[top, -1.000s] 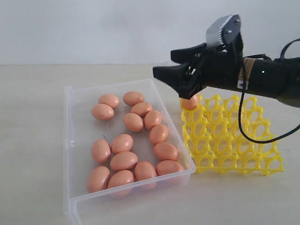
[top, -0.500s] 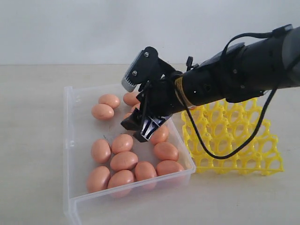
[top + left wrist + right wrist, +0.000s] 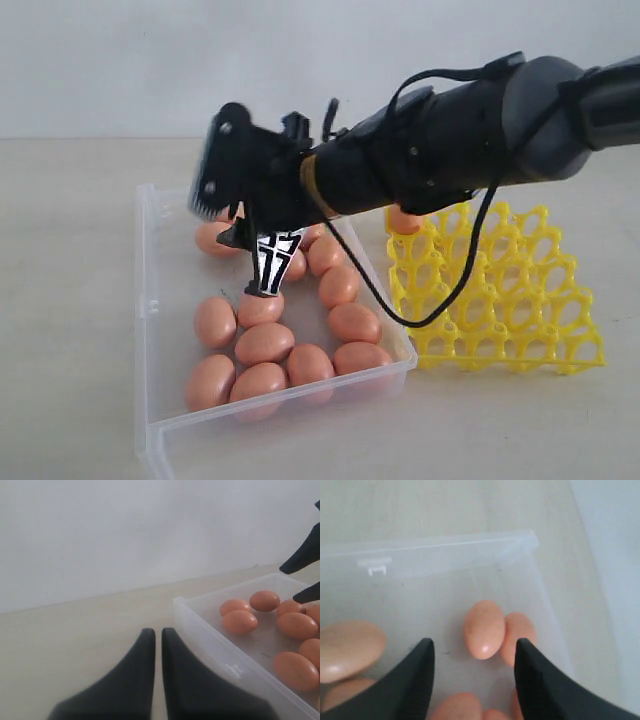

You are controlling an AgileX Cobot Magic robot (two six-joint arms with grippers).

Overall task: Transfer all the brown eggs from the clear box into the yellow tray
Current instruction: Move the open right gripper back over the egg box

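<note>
Okay, exterior: right gripper (image 3: 266,278) hangs inside the clear box (image 3: 150,300), over the brown eggs (image 3: 265,343). Yellow tray (image 3: 497,357) sits at 3 o'clock of the box, one egg (image 3: 404,220) in its 10 o'clock corner cup. Left wrist: left gripper (image 3: 155,631) pressed closed, above bare desk (image 3: 75,640) beside the box. Right wrist: fingers (image 3: 415,680) apart, gripping nothing, two touching eggs just beyond.

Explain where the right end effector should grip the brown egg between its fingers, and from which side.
Grip the brown egg across its narrow middle, from above: it lies on its side in the clear box, long axis across the closing direction. A neighbouring egg touches one flank, so one finger probably must wedge between them.
</note>
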